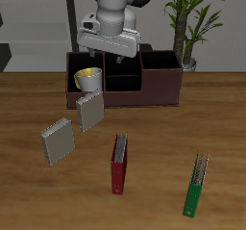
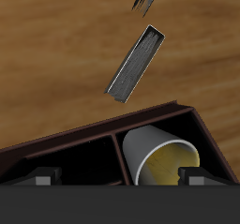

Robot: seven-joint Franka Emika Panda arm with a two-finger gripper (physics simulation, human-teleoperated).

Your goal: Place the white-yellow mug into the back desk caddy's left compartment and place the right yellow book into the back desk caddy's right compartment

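The white-yellow mug [image 1: 88,79] sits tilted in the left compartment [image 1: 79,91], the end well of the back desk caddy [image 1: 159,88]. In the wrist view the mug [image 2: 159,157] leans with its yellow inside showing, within dark reddish-brown walls [image 2: 89,134]. My gripper [image 1: 104,59] hovers just above the mug, open and empty, its fingertips [image 2: 42,179] spread wide. The right yellow book [image 1: 57,141], greyish, stands tilted on the table in front of the caddy. The right compartment [image 1: 163,65] is at the caddy's other end.
A second greyish book [image 1: 88,110] stands farther in front of the caddy, also seen in the wrist view [image 2: 136,64]. A red book [image 1: 118,164] and a green book [image 1: 196,186] lie nearer the table's front edge. A potted plant [image 1: 190,27] stands behind the caddy.
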